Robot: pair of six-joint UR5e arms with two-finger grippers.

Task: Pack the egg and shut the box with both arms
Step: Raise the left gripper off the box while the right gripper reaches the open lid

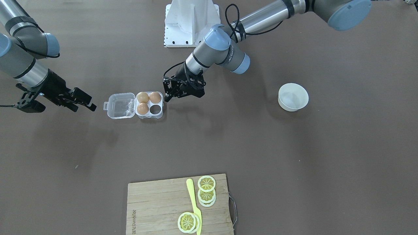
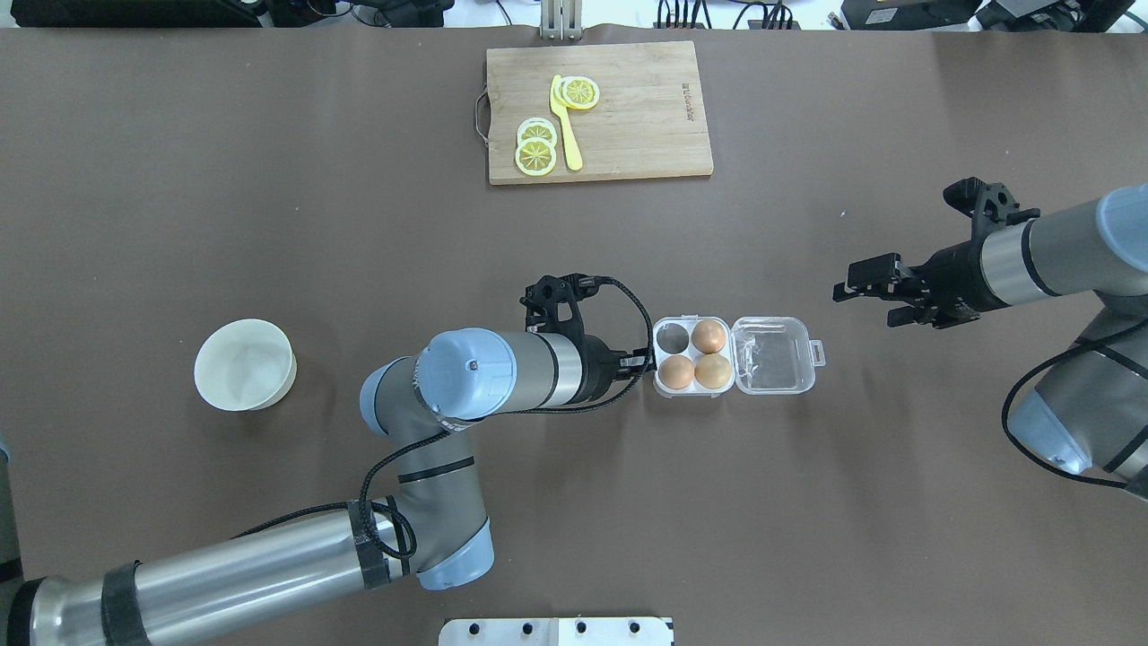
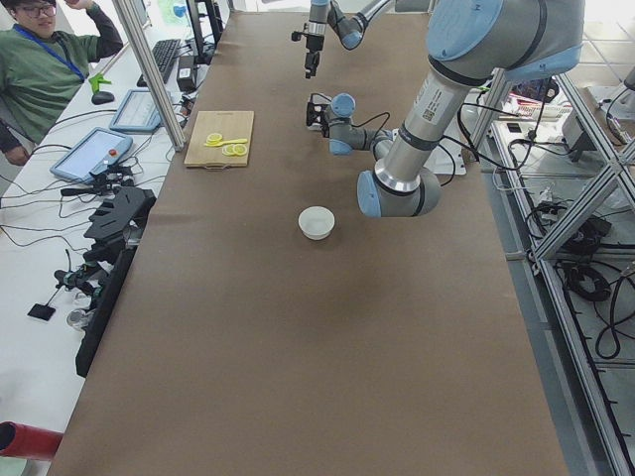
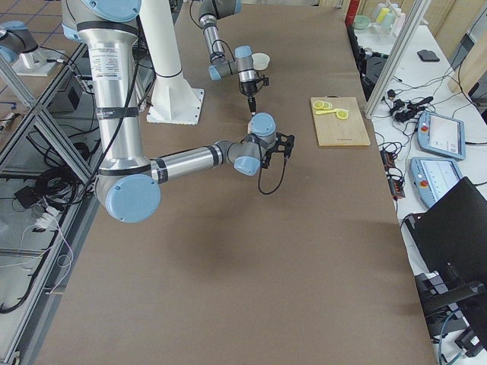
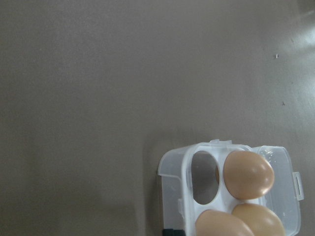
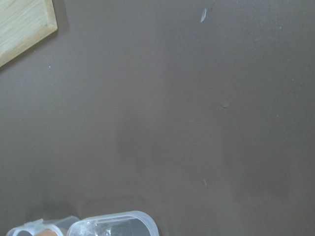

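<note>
Although three of its four cups are filled, the box (image 2: pixel 691 353) lies open near the middle of the tabletop (image 2: pixel 574 502). Its clear lid (image 2: pixel 773 354) is folded out flat toward the robot's right, with the latch tab (image 2: pixel 816 352) at the outer edge. One egg (image 2: pixel 708 336) sits in the far right cup, a second egg (image 2: pixel 675 371) in the near left cup and a third egg (image 2: pixel 713 371) in the near right cup. The far left cup (image 2: pixel 671 336) shows only its bare bottom.

The left arm (image 2: pixel 502 368) reaches in low from the robot's left, and its jaws end just beside the box's left wall, level with the near left cup. They are clenched, but whether they touch the plastic I cannot tell; the wrist hides most of them from above. The right arm (image 2: pixel 1031 256) hangs over the tabletop beyond the lid, to its right and a little farther out. Its jaws are apart – released, with nothing between them.

A white bowl (image 2: pixel 244 365) stands well off on the robot's left. At the far edge lies a wooden cutting board (image 2: pixel 646 117) with lemon slices (image 2: pixel 536 148) and a yellow knife (image 2: pixel 565 126) on it. The white pedestal (image 2: pixel 556 631) is at the near edge.
</note>
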